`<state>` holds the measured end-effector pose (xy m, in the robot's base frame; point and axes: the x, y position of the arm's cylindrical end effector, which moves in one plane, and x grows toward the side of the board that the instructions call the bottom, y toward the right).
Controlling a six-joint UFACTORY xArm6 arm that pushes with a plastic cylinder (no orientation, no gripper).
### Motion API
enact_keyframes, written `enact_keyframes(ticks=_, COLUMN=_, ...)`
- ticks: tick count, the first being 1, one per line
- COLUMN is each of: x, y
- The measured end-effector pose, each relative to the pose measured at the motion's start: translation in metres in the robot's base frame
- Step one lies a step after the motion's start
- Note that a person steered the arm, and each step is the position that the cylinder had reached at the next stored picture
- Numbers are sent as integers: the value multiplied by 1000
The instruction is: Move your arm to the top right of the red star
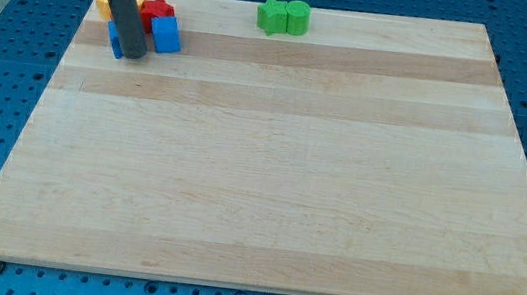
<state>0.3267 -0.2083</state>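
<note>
In the upper left of the frame my tip (134, 55), a bare rod holding nothing, stood at the star's (158, 10) lower left among the blue blocks (166, 35), so the move to its top right remained undone.

My tip (134, 55) sits below-left of the red star (158, 10), just left of the blue cube (166, 35).
</note>
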Motion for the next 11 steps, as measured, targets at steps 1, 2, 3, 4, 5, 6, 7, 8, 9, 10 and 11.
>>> enact_keyframes(ticks=1, x=11, y=7)
enact_keyframes(ticks=2, x=31, y=39)
enact_keyframes(ticks=3, x=30, y=95)
enact_keyframes(ticks=4, x=12, y=128)
enact_keyframes(ticks=5, x=-19, y=130)
enact_keyframes(ticks=6, x=-50, y=125)
enact_keyframes(ticks=7, x=-79, y=111)
enact_keyframes(ticks=8, x=-111, y=90)
enact_keyframes(ticks=9, x=-135, y=79)
enact_keyframes(ticks=10, x=-135, y=60)
enact_keyframes(ticks=11, x=-135, y=2)
